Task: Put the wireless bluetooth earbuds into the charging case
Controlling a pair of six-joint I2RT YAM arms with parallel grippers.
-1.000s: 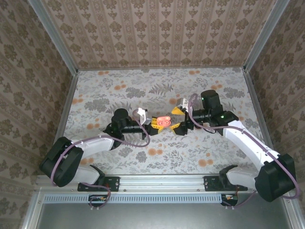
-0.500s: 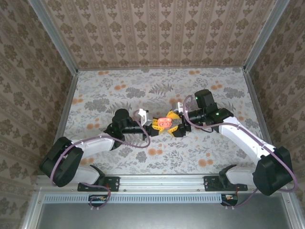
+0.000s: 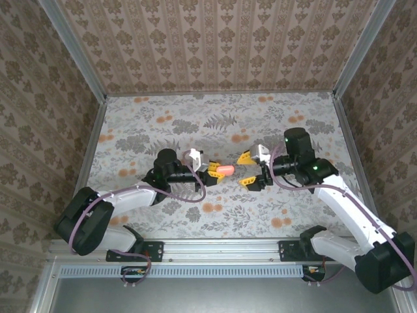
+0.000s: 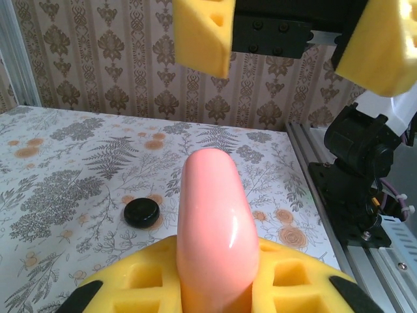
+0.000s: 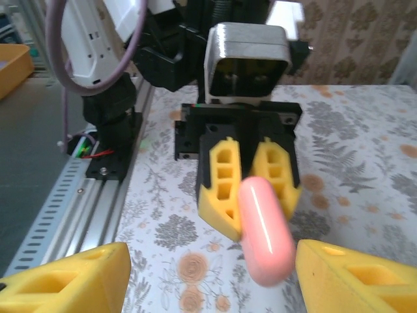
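The salmon-pink charging case (image 3: 225, 169) is held above the table's middle, with my left gripper (image 3: 214, 171) shut on one end of it. In the left wrist view the case (image 4: 215, 228) sticks up from between the yellow fingers (image 4: 287, 287) as a smooth closed shape. My right gripper (image 3: 247, 169) stands open just right of the case, not touching it. In the right wrist view the case (image 5: 264, 231) hangs ahead of my open right gripper (image 5: 215, 287). The earbuds are hidden.
A round black disc (image 4: 142, 212) lies on the floral table (image 3: 150, 130) below and beside the case. Wallpapered walls close in the back and both sides, and a metal rail (image 3: 215, 248) runs along the near edge by the arm bases.
My right gripper has pulled back to the right, away from the case, its jaws a little narrower. The case, earlier spread open, now looks closed. The left arm has held still.
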